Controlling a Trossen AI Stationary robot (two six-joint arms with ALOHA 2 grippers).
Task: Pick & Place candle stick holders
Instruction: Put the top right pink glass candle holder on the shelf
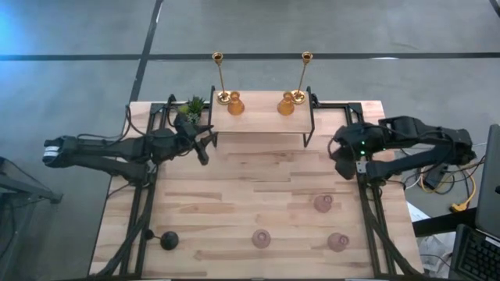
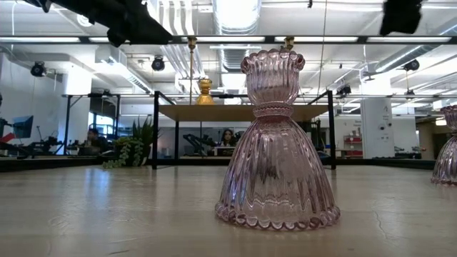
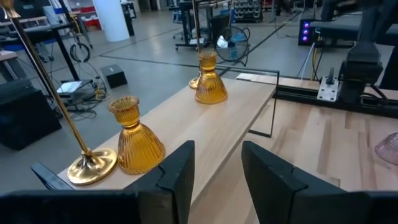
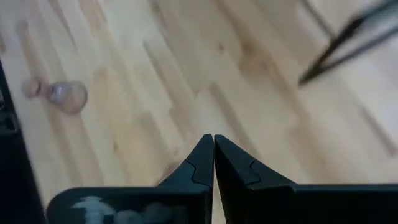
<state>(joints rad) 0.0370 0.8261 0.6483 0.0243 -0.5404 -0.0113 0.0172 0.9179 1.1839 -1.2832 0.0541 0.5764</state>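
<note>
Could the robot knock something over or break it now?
Maybe. The left gripper is open and empty, right beside the raised shelf. A tall brass stick and an amber glass holder stand close together on that shelf's end, so a careless sweep might tip the thin stick. The pink glass holders stand loose on the table; the shut right gripper hangs above it and could bump one coming down.

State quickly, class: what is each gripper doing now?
Left gripper: open, holding nothing, beside the raised shelf.
Right gripper: shut, empty, above the table.
</note>
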